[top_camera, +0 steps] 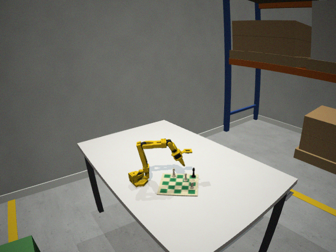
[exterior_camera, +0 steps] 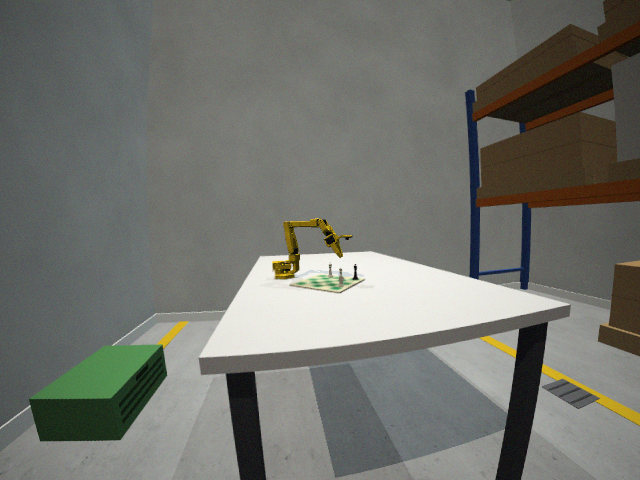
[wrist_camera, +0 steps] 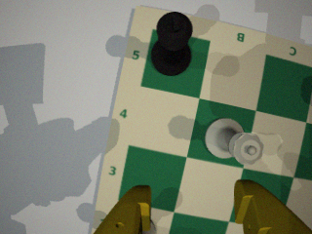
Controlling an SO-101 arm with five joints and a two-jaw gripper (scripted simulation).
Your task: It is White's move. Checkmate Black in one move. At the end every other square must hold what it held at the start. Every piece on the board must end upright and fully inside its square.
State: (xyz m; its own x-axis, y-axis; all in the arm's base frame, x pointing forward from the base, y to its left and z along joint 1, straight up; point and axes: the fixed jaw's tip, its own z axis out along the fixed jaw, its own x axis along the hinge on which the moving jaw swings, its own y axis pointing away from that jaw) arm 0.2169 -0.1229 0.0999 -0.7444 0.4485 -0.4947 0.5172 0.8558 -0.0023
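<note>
A small green and cream chessboard [top_camera: 173,190] [exterior_camera: 315,283] [wrist_camera: 195,175] lies on the white table in front of the yellow arm. A black piece [top_camera: 193,172] [exterior_camera: 355,271] [wrist_camera: 174,46] stands upright on square A5 at the board's corner. A white piece [top_camera: 185,177] [exterior_camera: 341,275] [wrist_camera: 230,138] stands upright on B4. Two more white pieces [top_camera: 173,172] [top_camera: 192,185] stand elsewhere on the board. My gripper [top_camera: 182,163] [exterior_camera: 340,254] [wrist_camera: 194,195] hangs above the board, its fingers slightly apart with only board squares showing between them.
The arm's base [top_camera: 138,177] sits on the table [top_camera: 217,217] just left of the board. A blue and orange shelf rack with cardboard boxes [top_camera: 271,38] stands behind at the right. A green box [exterior_camera: 98,392] lies on the floor.
</note>
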